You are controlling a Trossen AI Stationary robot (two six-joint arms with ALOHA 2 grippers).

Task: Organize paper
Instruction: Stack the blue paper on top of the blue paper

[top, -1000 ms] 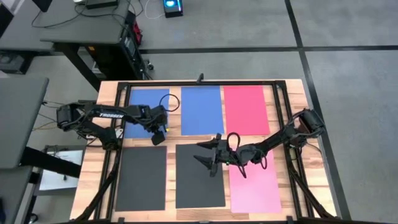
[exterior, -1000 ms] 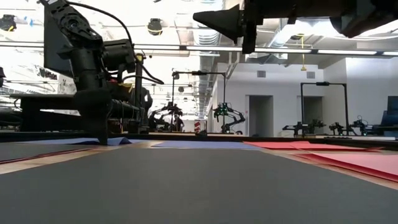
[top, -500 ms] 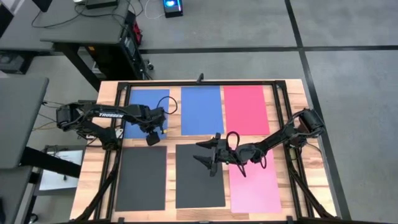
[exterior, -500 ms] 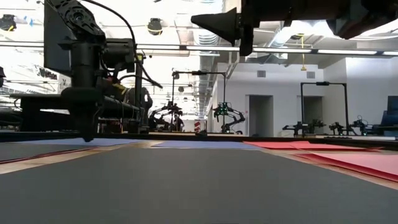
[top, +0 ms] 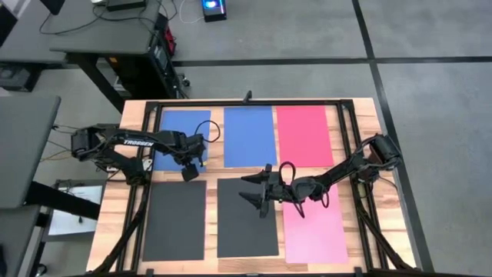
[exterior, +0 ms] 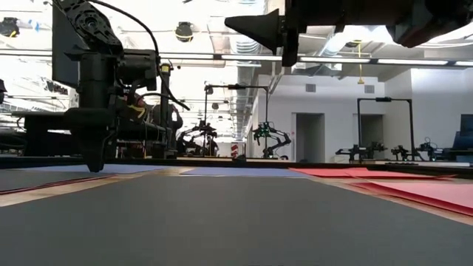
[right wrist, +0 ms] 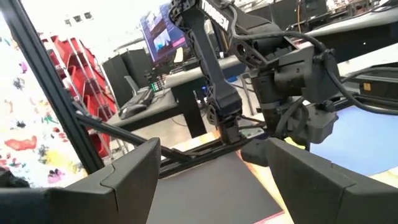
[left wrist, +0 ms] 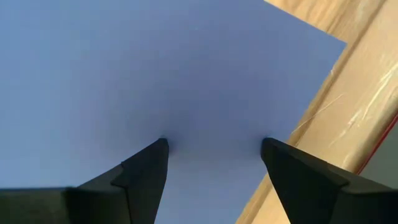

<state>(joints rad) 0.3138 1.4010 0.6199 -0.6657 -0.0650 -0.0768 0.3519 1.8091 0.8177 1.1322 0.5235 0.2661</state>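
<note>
We see the paper (top: 247, 183) laid in two rows on the table (top: 368, 115): blue, blue, red behind; black, black, pink in front. Our right gripper (top: 257, 191) hangs spread wide over the middle black sheet (top: 246, 219), unchanged. Our left gripper (top: 190, 170), fingers (left wrist: 140, 174) wide, touches the left blue sheet (top: 178, 131) near its corner, having shifted slightly leftward.

Six flat sheets of paper (top: 249, 135) lie across the worktop (top: 367, 111) and block no passage. The left gripper (top: 189, 171), fingers apart, stands low at the centre left of the high view, over the near corner of the left blue sheet (top: 179, 138). The right gripper (top: 257, 188), wide open, hangs above the middle dark sheet (top: 246, 223). A black frame (top: 347, 131) edges the worktop.
</note>
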